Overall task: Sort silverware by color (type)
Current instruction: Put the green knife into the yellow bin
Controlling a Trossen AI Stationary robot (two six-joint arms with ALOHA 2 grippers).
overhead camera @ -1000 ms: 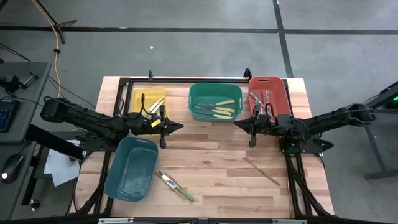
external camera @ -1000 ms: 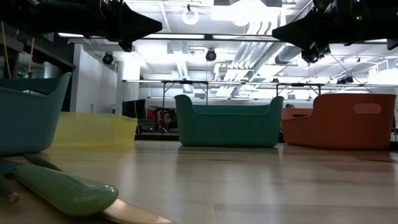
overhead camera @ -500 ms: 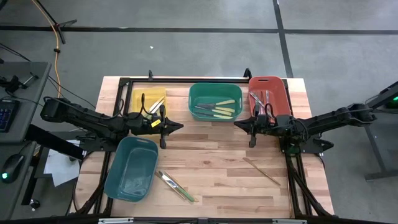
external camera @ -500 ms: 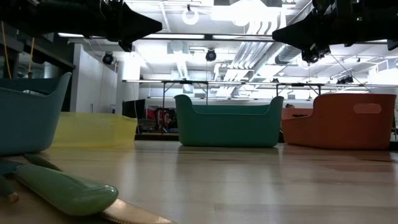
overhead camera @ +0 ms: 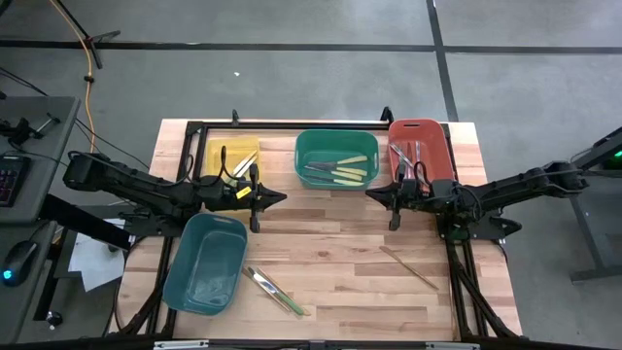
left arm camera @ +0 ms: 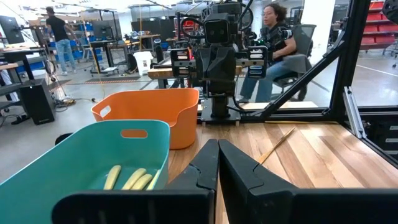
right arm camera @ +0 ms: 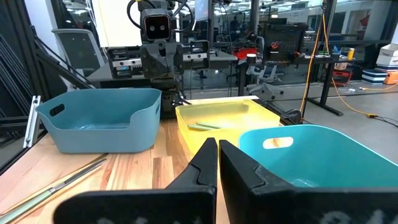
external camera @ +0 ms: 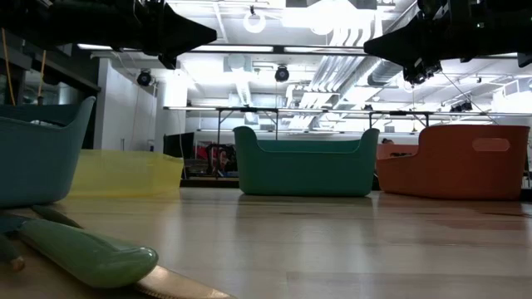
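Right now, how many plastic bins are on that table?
4: yellow bin back left, green bin back middle, red bin back right, blue-teal bin front left. None seems hidden.

Pale, striped wood grain on the table (overhead camera: 340, 243). Along the back sits a yellow bin (overhead camera: 229, 156), then a deep green bin (overhead camera: 336, 159) carrying yellow-handled utensils (overhead camera: 350, 173), then a red-orange bin (overhead camera: 420, 148) with silver-grey utensils (overhead camera: 406, 154). Up front there's a dusty blue-teal bin (overhead camera: 205, 262), and beside it a green-handled utensil (overhead camera: 275, 290) with a lighter one alongside. A tan wooden utensil (overhead camera: 408, 266) lies on the right side. Both arms are black, the left arm (overhead camera: 146, 185) wearing a yellow tag.
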